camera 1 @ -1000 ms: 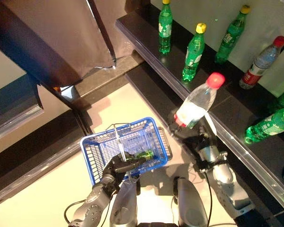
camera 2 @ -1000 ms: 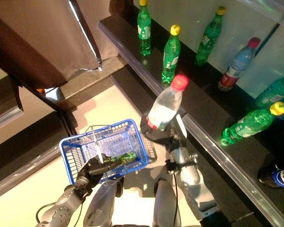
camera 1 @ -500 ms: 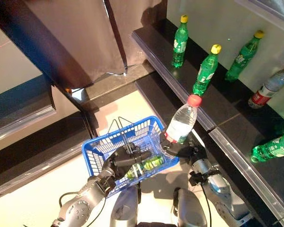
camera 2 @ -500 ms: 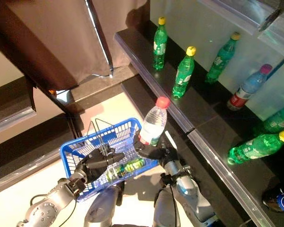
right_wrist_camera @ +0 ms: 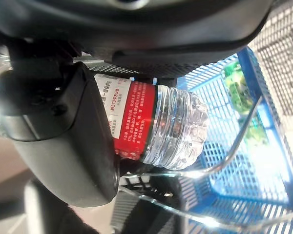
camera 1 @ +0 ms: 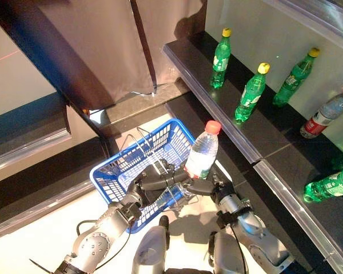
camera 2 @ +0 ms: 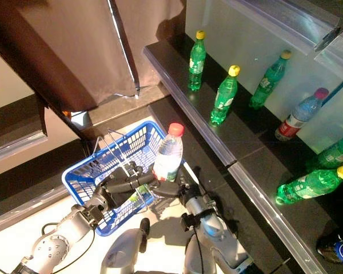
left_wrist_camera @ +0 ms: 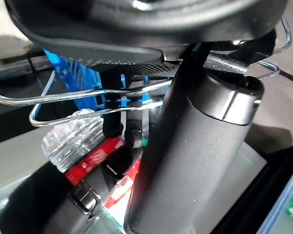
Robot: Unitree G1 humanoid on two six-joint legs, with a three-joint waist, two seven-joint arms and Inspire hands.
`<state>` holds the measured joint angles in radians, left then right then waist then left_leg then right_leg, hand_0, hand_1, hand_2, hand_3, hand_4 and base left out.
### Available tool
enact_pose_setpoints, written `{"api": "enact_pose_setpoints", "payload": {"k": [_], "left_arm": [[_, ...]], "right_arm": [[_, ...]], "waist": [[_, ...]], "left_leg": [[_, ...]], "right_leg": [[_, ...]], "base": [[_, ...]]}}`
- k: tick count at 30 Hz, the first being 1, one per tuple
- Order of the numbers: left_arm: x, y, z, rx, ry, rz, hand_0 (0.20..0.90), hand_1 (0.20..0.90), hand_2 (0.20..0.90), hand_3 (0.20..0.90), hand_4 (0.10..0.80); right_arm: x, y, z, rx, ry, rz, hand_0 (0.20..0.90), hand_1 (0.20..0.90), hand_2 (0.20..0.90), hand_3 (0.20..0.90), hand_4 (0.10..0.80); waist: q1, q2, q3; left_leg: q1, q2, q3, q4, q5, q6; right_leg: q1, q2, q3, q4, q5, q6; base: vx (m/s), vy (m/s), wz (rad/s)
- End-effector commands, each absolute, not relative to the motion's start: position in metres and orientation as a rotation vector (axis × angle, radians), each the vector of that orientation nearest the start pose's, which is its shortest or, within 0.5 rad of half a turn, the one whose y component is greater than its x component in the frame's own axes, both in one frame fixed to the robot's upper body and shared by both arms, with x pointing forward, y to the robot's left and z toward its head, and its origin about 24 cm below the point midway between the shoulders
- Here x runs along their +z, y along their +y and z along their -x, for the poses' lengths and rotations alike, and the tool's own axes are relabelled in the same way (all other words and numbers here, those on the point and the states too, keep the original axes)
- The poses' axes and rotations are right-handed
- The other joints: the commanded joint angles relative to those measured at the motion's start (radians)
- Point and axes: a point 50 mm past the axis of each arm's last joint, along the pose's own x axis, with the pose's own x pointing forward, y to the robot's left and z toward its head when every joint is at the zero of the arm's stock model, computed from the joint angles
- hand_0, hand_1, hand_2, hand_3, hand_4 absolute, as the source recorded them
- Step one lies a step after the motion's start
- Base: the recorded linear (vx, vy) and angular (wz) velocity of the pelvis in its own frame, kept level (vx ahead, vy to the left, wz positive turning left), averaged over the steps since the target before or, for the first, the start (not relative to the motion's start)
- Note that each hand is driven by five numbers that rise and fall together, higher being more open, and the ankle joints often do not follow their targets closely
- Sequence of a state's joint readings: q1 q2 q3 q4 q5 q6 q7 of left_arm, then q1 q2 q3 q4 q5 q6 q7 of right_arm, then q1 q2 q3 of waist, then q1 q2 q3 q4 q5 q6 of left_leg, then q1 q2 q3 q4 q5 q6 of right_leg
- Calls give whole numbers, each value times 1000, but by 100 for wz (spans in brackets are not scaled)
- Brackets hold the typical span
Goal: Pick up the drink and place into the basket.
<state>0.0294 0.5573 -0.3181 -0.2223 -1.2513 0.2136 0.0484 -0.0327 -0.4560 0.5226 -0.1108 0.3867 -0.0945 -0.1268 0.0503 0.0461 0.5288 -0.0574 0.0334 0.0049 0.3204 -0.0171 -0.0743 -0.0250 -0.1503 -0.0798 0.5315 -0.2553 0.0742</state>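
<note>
Right hand: curled round base of clear ribbed water bottle | bottle: upright, red cap up, red label low, at basket's right rim (over the mesh) | left hand: clamped on wire handles of blue plastic mesh basket | green bottle inside | dark shelf edge just right.

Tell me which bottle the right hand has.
The clear red-capped bottle, gripped low in the right hand over the blue basket; other bottles sit on the shelf.
</note>
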Motion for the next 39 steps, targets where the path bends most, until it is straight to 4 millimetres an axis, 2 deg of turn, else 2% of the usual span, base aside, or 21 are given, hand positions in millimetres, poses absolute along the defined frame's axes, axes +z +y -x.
{"api": "enact_pose_setpoints", "payload": {"k": [1, 5, 7, 11, 17, 20, 26, 29, 31, 35, 37, 39], "left_arm": [[161, 95, -221, -943, -107, 873, 300, 300, 300, 200, 100], [157, 90, -221, -983, -73, 858, 300, 300, 300, 200, 100], [155, 87, -221, -998, -52, 853, 300, 300, 300, 200, 100], [152, 82, -222, -1017, -6, 839, 300, 300, 300, 200, 100], [154, 76, -226, -1038, 25, 843, 300, 300, 300, 200, 100], [159, 73, -228, -1051, 15, 851, 300, 300, 300, 200, 100], [186, 71, -230, -1135, -115, 869, 300, 300, 300, 200, 100], [204, 69, -231, -1209, -208, 841, 300, 300, 300, 200, 100], [218, 68, -233, -1252, -265, 817, 300, 300, 300, 200, 100], [234, 61, -233, -1300, -309, 773, 300, 300, 300, 200, 100], [238, 59, -233, -1313, -318, 760, 300, 300, 300, 200, 100], [245, 56, -233, -1331, -335, 742, 300, 300, 300, 200, 100]], "right_arm": [[73, -78, -242, 529, -179, 133, 300, 300, 300, 200, 100], [54, -82, -254, 499, -76, 188, 300, 300, 300, 200, 100], [51, -86, -261, 461, -56, 176, 300, 300, 300, 200, 100], [59, -90, -281, 365, -82, 113, 300, 300, 300, 200, 100], [77, -85, -295, 291, -148, 67, 300, 300, 300, 200, 100], [68, -78, -297, 316, -122, 102, 300, 300, 300, 200, 100], [29, -59, -297, 441, 41, 289, 300, 300, 300, 200, 100], [14, -57, -305, 503, 147, 426, 300, 300, 300, 200, 100], [10, -64, -317, 529, 231, 529, 300, 300, 300, 200, 100], [10, -77, -335, 542, 312, 657, 300, 300, 300, 200, 100], [9, -83, -339, 557, 351, 701, 300, 300, 300, 200, 100], [1, -95, -340, 612, 447, 817, 300, 300, 300, 200, 100]], "waist": [[-21, -16, -200], [-5, -20, -198], [2, -20, -198], [17, -20, -202], [28, -22, -215], [34, -23, -220], [63, -23, -207], [83, -16, -172], [98, -8, -140], [116, -5, -107], [121, -6, -98], [129, -9, -86]], "left_leg": [[-69, -85, -17, 96, -19, 105], [-72, -88, -22, 99, -21, 106], [-74, -89, -26, 99, -20, 104], [-72, -92, -36, 99, -24, 101], [-79, -93, -43, 103, -37, 100], [-88, -95, -44, 102, -43, 100], [-123, -108, -50, 107, -51, 96], [-172, -115, -53, 122, -54, 89], [-196, -122, -61, 113, -49, 80], [-218, -129, -74, 96, -39, 73], [-223, -129, -77, 91, -36, 72], [-231, -129, -82, 82, -30, 70]], "right_leg": [[-64, 38, 12, -140, 230, -16], [-56, 34, 7, -152, 234, -15], [-53, 32, 5, -157, 237, -14], [-39, 31, -2, -165, 237, -12], [-39, 34, 0, -174, 234, -6], [-44, 32, -2, -179, 233, -2], [-55, 23, -19, -199, 233, 1], [-81, 19, -35, -199, 235, -2], [-92, 19, -48, -212, 234, -6], [-103, 22, -65, -230, 237, -10], [-106, 22, -70, -236, 239, -11], [-110, 23, -78, -247, 242, -12]], "base": [[0, 0, 0], [-2, -21, 2], [0, -19, 13], [46, -18, 14], [30, -10, 2], [-8, -2, 1], [-110, -24, 6], [-280, -28, 8], [-308, -25, 24], [-206, -40, 13], [-105, -35, 4], [-131, -46, 10]]}}
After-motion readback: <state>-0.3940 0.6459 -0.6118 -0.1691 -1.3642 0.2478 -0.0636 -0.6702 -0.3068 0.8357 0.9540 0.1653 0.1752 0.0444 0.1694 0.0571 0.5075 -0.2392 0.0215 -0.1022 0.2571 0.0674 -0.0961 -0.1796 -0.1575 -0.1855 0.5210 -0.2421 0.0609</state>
